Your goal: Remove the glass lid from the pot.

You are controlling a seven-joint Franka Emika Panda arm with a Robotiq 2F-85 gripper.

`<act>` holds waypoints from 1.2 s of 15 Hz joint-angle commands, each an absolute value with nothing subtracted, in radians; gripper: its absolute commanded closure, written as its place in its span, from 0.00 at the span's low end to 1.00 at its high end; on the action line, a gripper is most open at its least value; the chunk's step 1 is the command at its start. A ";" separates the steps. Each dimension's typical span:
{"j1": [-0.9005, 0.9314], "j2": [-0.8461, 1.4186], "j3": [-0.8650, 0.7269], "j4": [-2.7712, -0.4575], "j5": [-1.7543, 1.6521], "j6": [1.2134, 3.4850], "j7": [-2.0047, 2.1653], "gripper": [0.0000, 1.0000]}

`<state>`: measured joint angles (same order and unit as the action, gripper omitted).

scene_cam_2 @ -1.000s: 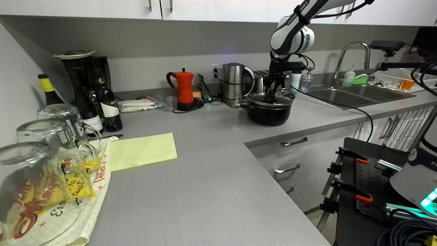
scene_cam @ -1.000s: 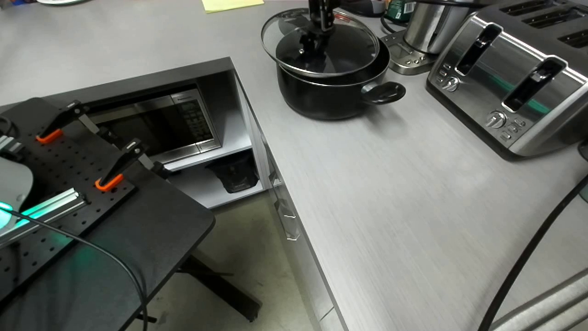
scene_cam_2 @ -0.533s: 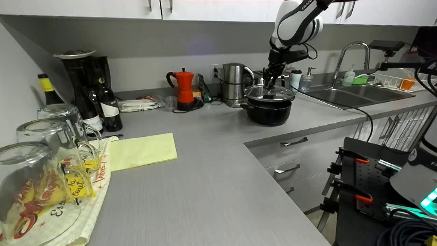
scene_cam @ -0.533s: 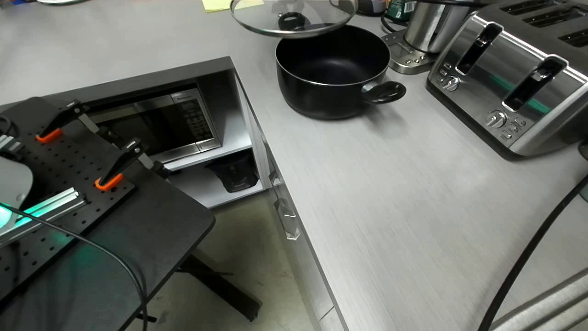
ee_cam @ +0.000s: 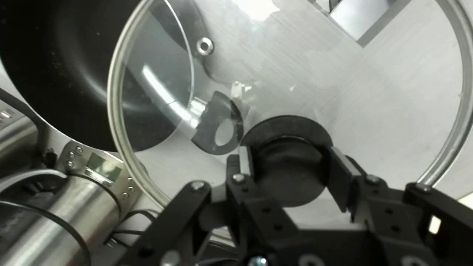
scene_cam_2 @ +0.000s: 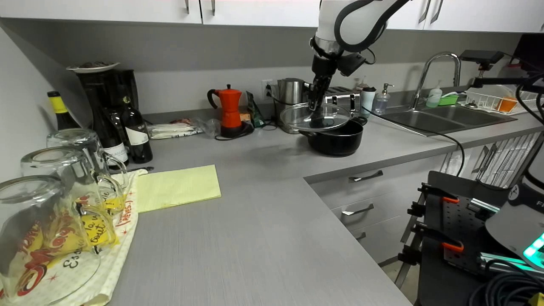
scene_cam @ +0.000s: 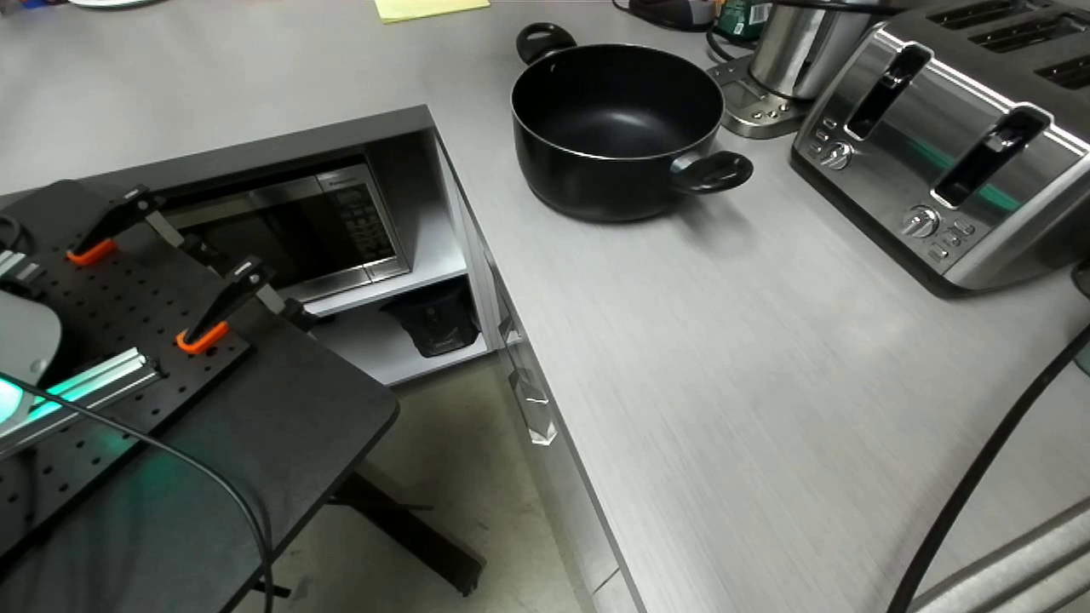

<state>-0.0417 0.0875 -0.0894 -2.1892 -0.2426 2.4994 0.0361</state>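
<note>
Above the counter (scene_cam_2: 255, 204), to one side of the pot (scene_cam: 609, 183), the glass lid (ee_cam: 295, 96) hangs by its black knob (ee_cam: 290, 184), pinched in the gripper (ee_cam: 292, 166); since half a second ago it has moved farther off, leaving an exterior view.

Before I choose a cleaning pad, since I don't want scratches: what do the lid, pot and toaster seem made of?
Lid: looks like smooth, clear glass, the counter showing through; shiny rim, likely metal.
Pot: probably coated metal, black with a satin sheen; a bright line edges its mouth.
Toaster: front seems steel, silvery with blurred reflections, brushed or polished.
</note>
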 commanded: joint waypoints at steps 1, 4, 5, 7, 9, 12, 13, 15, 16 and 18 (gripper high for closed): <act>-0.001 0.123 -0.045 -2.117 -0.273 2.436 0.051 0.75; 0.025 0.198 -0.014 -2.042 -0.250 2.391 0.032 0.75; 0.031 0.228 -0.009 -2.014 -0.253 2.382 0.034 0.75; 0.039 0.305 -0.006 -1.952 -0.249 2.368 0.032 0.75; 0.041 0.379 -0.009 -1.900 -0.238 2.375 0.027 0.75; 0.029 0.471 -0.010 -1.847 -0.216 2.401 0.004 0.75; 0.022 0.495 -0.009 -1.837 -0.209 2.415 -0.006 0.75; 0.013 0.533 -0.010 -1.826 -0.202 2.465 -0.010 0.75; 0.007 0.545 -0.008 -1.827 -0.195 2.497 -0.012 0.75; 0.006 0.566 -0.017 -1.831 -0.199 2.566 0.000 0.75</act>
